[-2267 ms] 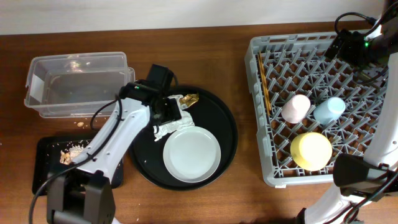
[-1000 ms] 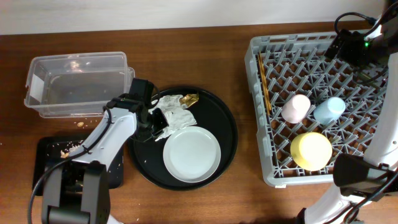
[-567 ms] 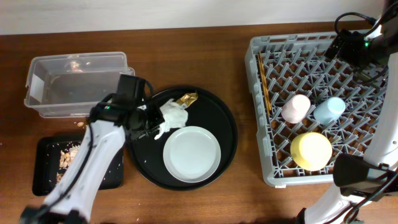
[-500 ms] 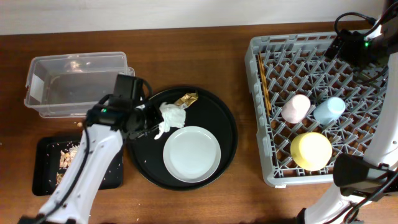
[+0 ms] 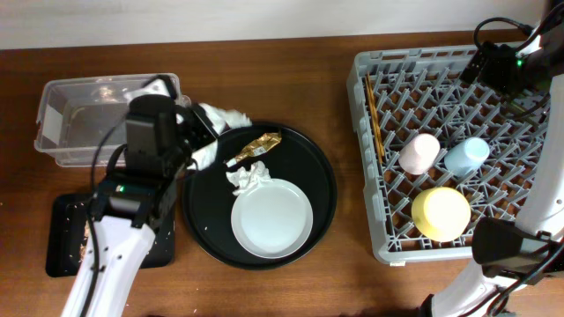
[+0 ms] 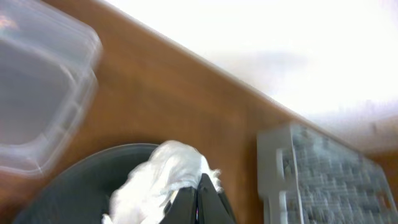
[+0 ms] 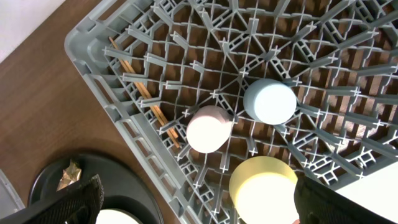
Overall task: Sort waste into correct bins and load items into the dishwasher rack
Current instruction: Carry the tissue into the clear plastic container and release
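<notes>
Left gripper [image 6: 198, 200] is found clenched on a crumpled white tissue [image 6: 163, 182] at the upper left edge of the round black tray [image 5: 207, 233], just beside the clear tub [image 5: 62, 114]. Another tissue piece [image 5: 248, 177] and the gold wrapper [image 5: 257, 145] are noted on that tray, above the pale plate [image 5: 271, 217]. Right gripper [image 7: 199, 205] is spread wide and empty over the rack [image 5: 374, 220], at upper right.

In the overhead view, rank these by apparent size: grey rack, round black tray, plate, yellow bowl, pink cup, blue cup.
1. grey rack
2. round black tray
3. plate
4. yellow bowl
5. pink cup and blue cup: these look alike, so unranked.
</notes>
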Controlling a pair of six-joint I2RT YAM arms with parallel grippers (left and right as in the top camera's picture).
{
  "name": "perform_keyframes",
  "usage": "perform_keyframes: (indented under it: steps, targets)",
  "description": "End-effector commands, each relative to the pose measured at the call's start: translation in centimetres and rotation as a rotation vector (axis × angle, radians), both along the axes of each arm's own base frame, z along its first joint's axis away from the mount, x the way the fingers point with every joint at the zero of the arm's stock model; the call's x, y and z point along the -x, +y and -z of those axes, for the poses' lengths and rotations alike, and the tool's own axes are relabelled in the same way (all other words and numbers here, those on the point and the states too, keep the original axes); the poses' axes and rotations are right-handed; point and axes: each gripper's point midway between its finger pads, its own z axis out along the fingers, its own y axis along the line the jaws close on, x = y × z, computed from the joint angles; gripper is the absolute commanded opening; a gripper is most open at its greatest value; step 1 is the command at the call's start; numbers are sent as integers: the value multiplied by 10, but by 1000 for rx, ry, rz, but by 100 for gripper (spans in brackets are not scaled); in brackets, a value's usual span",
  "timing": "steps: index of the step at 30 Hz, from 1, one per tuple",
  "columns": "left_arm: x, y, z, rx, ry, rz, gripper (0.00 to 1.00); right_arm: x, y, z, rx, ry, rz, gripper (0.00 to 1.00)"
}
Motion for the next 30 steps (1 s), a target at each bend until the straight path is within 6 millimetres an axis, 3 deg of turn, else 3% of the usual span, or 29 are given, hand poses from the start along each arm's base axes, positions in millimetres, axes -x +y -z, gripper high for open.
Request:
perform_keyframes:
  steps: [1,7,13,15,17,19,20,26,30]
  targets:
    - [-9,59,-29,-115,-118,-283,0,2,-1,-2,13,-1,-4,99]
    - [-38,111,-41,-108,-219,-445,0,2,-1,-2,13,-1,-4,99]
    - [-79,157,-4,-121,-209,-547,1,2,-1,-2,13,-1,-4,99]
    - [-89,166,9,-125,-199,-564,7,2,-1,-2,13,-1,-4,99]
    - [-93,171,18,-127,-187,-572,25,2,-1,-2,13,-1,-4,99]
    - [-93,171,21,-123,-174,-562,51,2,-1,-2,13,-1,-4,99]
    - [-93,170,20,-119,-177,-553,59,2,-1,-2,13,-1,-4,99]
    - [-74,163,-11,-117,-213,-518,84,2,-1,-2,13,0,-4,99]
    - [-45,104,-23,11,-151,-210,99,2,-1,-2,13,-1,-4,99]
